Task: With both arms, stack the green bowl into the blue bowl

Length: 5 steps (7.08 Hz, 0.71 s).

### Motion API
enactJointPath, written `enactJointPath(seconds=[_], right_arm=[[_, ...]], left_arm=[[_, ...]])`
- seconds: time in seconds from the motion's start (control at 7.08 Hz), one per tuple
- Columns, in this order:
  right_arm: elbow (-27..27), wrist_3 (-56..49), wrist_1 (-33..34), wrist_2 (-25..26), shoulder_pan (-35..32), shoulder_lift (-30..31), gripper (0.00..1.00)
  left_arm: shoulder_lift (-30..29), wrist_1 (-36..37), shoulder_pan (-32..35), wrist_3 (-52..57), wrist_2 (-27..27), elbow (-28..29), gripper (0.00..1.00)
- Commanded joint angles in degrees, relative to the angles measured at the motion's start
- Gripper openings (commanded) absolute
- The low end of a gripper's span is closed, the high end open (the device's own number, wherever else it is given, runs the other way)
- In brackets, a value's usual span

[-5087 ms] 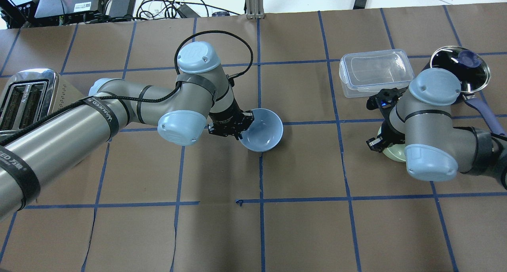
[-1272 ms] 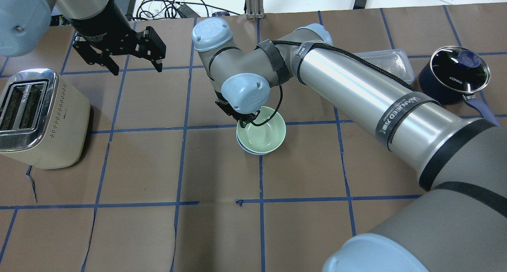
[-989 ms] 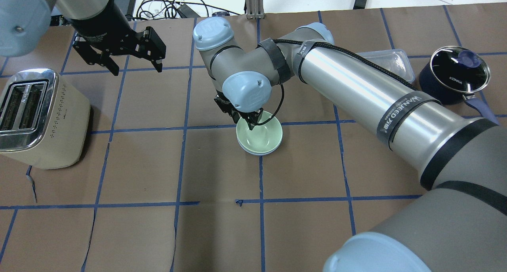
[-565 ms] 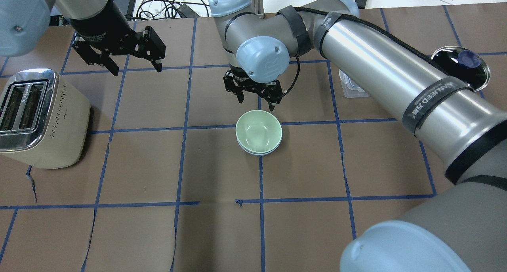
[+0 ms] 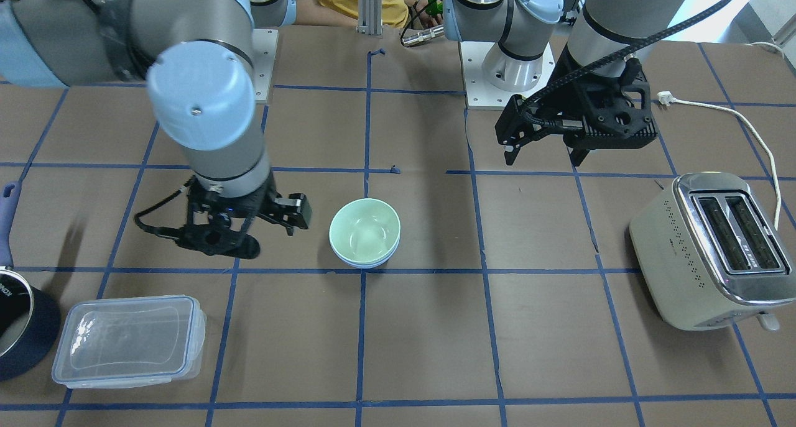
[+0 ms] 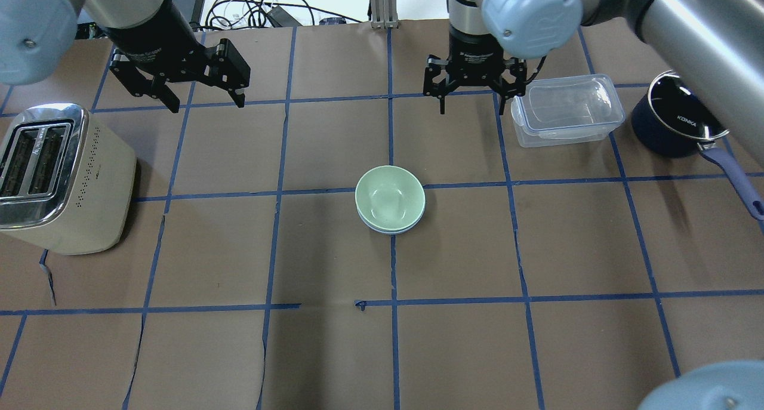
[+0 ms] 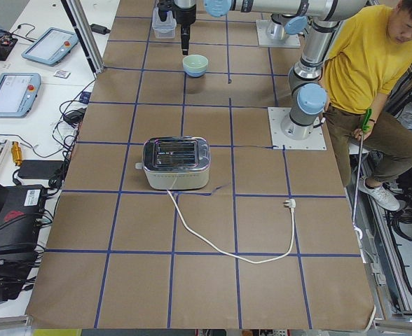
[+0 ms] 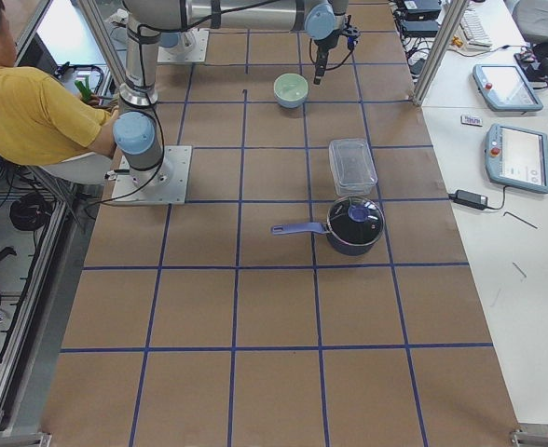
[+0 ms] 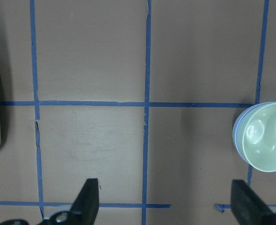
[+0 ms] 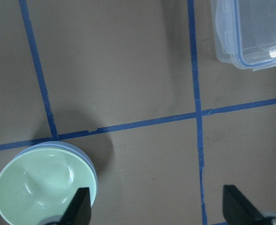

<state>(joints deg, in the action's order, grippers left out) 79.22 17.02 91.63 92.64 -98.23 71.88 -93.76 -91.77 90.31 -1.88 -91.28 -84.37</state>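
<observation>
A brown paper-covered table [image 6: 537,350], marked into squares by blue tape lines, is seen from above. Near its middle sits the green bowl [image 6: 390,196], upright and nested inside the blue bowl [image 6: 391,230]. Only a thin blue rim shows beneath the green one. The stacked pair rests at a crossing of tape lines, and neither arm touches it.

The right gripper [image 6: 473,108] hangs raised above the table, pointing straight down, between the bowls and a clear lidded container [image 6: 567,108]. Its two fingers are spread wide and hold nothing. Its wrist camera shows the bowls at one corner and the container at the opposite corner. Bare paper lies under the fingers.

The left gripper [image 6: 209,107] is also raised and pointing down, well apart from the bowls and near a cream and chrome toaster [image 6: 59,177]. Its fingers are likewise spread wide, with nothing between them. Its wrist camera shows the bowls at the right edge and the toaster's side at the left edge.

The toaster stands at the robot's left end of the table, and its white power cord [image 7: 227,245] trails loose across the paper. At the right end, a dark pot [image 6: 674,123] with a glass lid and a blue handle stands just beside the container, on the side away from the bowls.

A person in a yellow shirt [image 7: 374,63] sits behind the robot's bases.
</observation>
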Motion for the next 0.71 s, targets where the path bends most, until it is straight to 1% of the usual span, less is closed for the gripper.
enactJointPath(seconds=[0.0, 0.14, 0.28, 0.57], right_arm=[[8.3, -3.0, 0.1, 0.3, 9.2, 10.1, 1.00], [8.8, -3.0, 0.4, -2.6, 9.1, 11.5, 1.00], [9.5, -3.4, 1.0, -9.9, 9.0, 13.2, 1.00], [12.0, -11.7, 0.8, -1.6, 9.2, 16.0, 1.00]], left_arm=[[0.0, 0.2, 0.0, -0.1, 0.0, 0.0, 1.00], [0.0, 0.2, 0.1, -0.1, 0.1, -0.2, 1.00], [0.0, 0.2, 0.1, -0.1, 0.0, -0.1, 1.00], [0.0, 0.2, 0.2, -0.1, 0.1, -0.1, 1.00]])
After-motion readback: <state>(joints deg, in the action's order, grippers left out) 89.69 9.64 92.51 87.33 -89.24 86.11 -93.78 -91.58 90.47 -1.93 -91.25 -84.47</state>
